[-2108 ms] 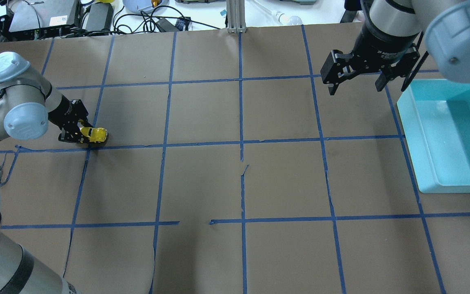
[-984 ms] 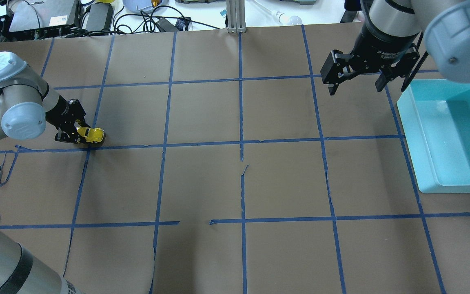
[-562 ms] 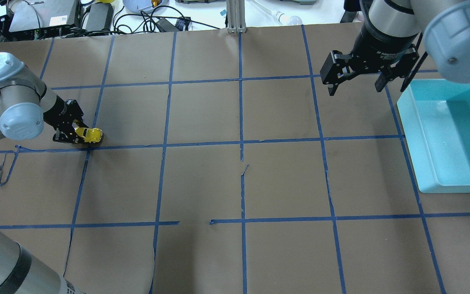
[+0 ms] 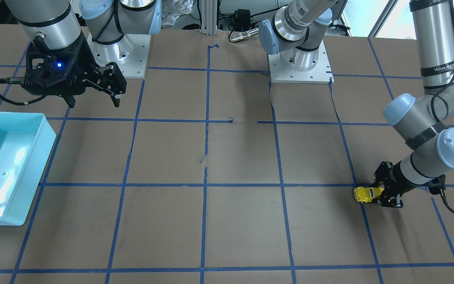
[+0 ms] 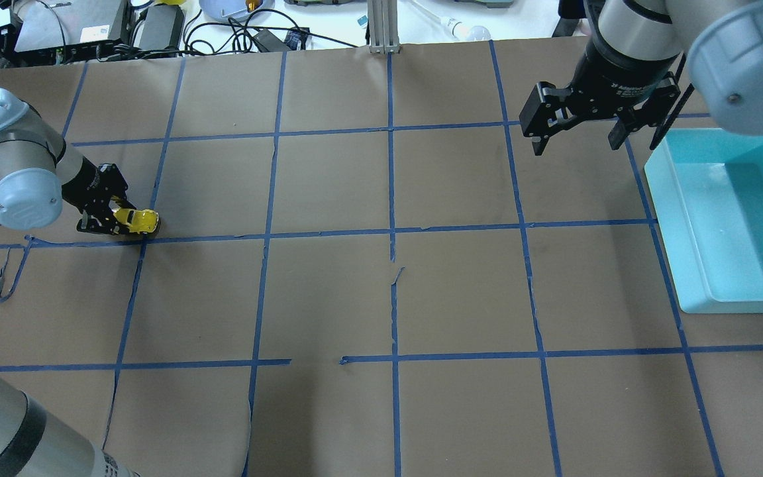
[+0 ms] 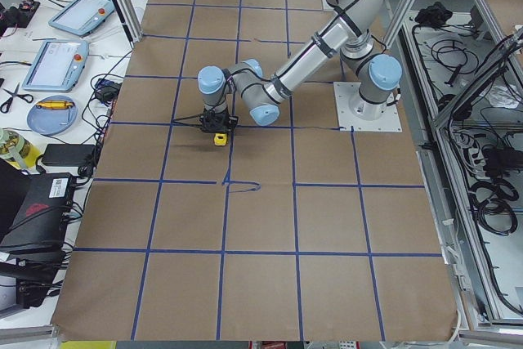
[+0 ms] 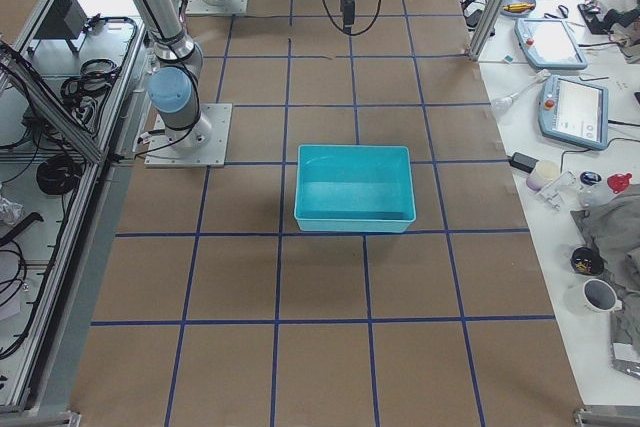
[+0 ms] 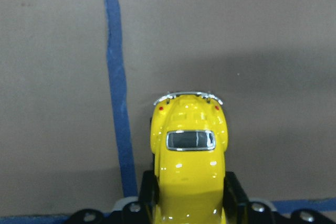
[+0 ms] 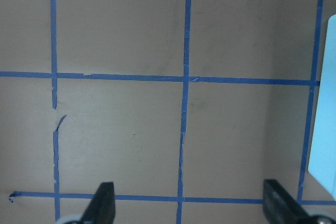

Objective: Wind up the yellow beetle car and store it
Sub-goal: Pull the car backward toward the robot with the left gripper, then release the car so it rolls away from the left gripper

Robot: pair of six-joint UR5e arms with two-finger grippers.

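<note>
Jaws of the left gripper (image 5: 114, 222) clamp the yellow beetle car (image 5: 136, 220), which juts out ahead from between them, low at the table (image 5: 328, 298). The right gripper (image 5: 577, 146) hangs spread wide, empty, a teal bin (image 5: 685, 265) beside it.

The tiny glossy yellow toy Beetle car (image 5: 138, 220), with dark windows and silver bumper, sits upright on the brown paper (image 5: 328, 298) just beside a blue tape line (image 5: 222, 236). The left gripper (image 5: 116, 223) clamps one end, and its red tail-light end points away.
</note>
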